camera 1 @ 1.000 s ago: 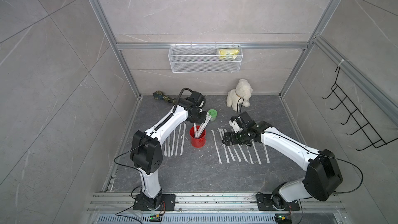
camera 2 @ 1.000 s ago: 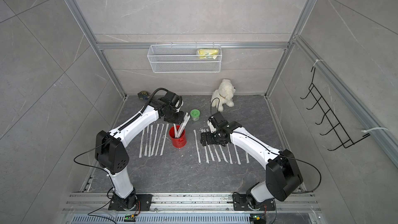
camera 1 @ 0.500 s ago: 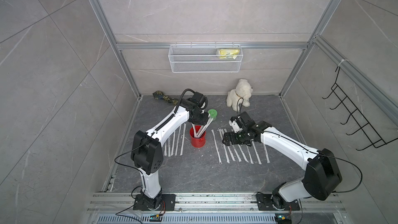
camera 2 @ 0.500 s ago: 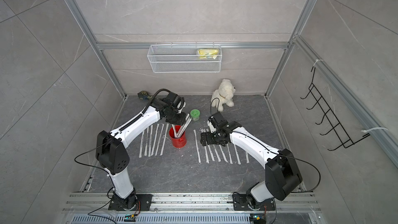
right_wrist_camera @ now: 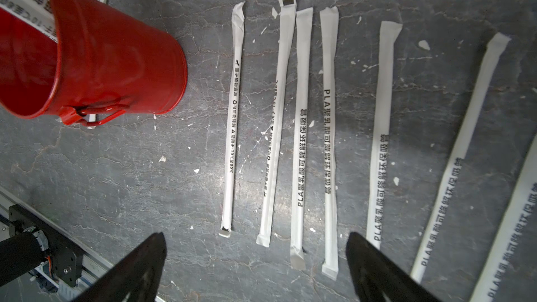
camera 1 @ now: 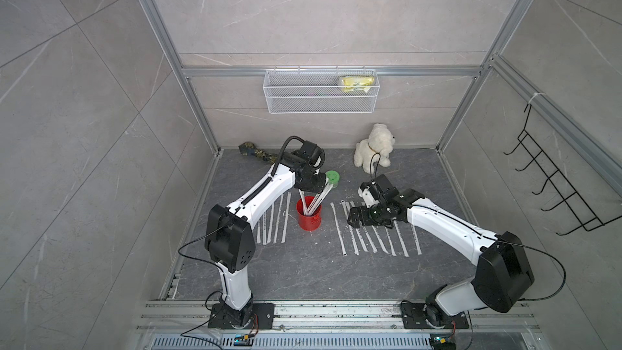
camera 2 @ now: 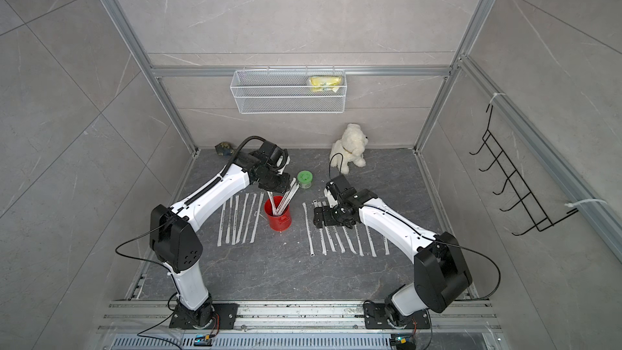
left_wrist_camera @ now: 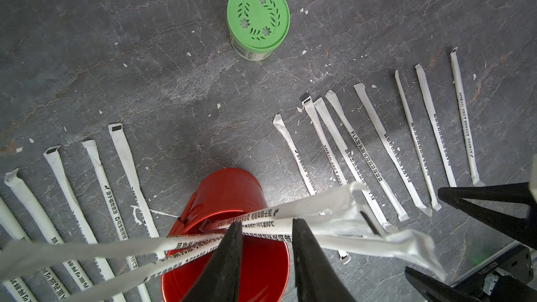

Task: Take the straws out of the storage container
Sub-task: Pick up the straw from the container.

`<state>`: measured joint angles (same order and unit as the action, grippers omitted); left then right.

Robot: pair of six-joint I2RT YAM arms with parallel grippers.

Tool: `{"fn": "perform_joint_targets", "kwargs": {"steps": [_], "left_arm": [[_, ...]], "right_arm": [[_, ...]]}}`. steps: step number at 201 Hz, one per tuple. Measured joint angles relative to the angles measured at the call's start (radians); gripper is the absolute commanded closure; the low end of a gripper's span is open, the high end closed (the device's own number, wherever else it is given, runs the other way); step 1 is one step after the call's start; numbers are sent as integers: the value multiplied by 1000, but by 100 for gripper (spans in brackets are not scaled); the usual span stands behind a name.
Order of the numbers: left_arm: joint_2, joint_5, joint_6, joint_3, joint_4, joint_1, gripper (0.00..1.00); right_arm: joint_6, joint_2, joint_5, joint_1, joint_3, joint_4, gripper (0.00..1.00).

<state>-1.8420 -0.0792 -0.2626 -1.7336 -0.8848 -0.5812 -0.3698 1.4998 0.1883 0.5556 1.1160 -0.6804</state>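
The storage container, a red can (camera 1: 309, 220) (camera 2: 279, 220) (left_wrist_camera: 232, 190) (right_wrist_camera: 116, 62), stands mid-floor with a few straws (camera 1: 314, 202) (camera 2: 282, 202) (left_wrist_camera: 319, 207) leaning out of it. My left gripper (camera 1: 311, 188) (camera 2: 277, 187) (left_wrist_camera: 266, 223) hangs over its mouth. The jaws are partly apart, and the leaning straws cross behind the fingertips. Several more straws lie in rows on both sides of the can (camera 1: 286, 217) (camera 1: 338, 228) (camera 2: 242, 218) (right_wrist_camera: 232, 117). My right gripper (camera 1: 353, 222) (camera 2: 318, 220) (right_wrist_camera: 255, 236) is open wide just above the right-hand row, holding nothing.
A green-lidded jar (camera 1: 332, 176) (left_wrist_camera: 258, 21) stands just behind the can. A white plush dog (camera 1: 373, 146) sits at the back wall and a camouflage-patterned object (camera 1: 250, 149) in the back left corner. A wire basket (camera 1: 319, 95) and a black hook rack (camera 1: 555, 180) hang on the walls.
My left arm has shifted slightly over the can. The right arm and the straws on the floor have not moved.
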Motion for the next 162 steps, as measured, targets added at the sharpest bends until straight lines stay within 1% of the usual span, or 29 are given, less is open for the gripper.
{"fn": "perform_joint_targets", "kwargs": {"steps": [123, 135, 152, 162], "left_arm": [[-62, 5, 2, -39, -14, 0, 68], [-63, 18, 2, -39, -16, 0, 69], [-63, 28, 1, -41, -22, 0, 75], [-63, 34, 3, -41, -26, 0, 76]], "right_arm": [[0, 0, 0, -1, 0, 0, 0], [0, 0, 0, -1, 0, 0, 0], [0, 0, 0, -1, 0, 0, 0], [0, 0, 1, -1, 0, 0, 0]]}}
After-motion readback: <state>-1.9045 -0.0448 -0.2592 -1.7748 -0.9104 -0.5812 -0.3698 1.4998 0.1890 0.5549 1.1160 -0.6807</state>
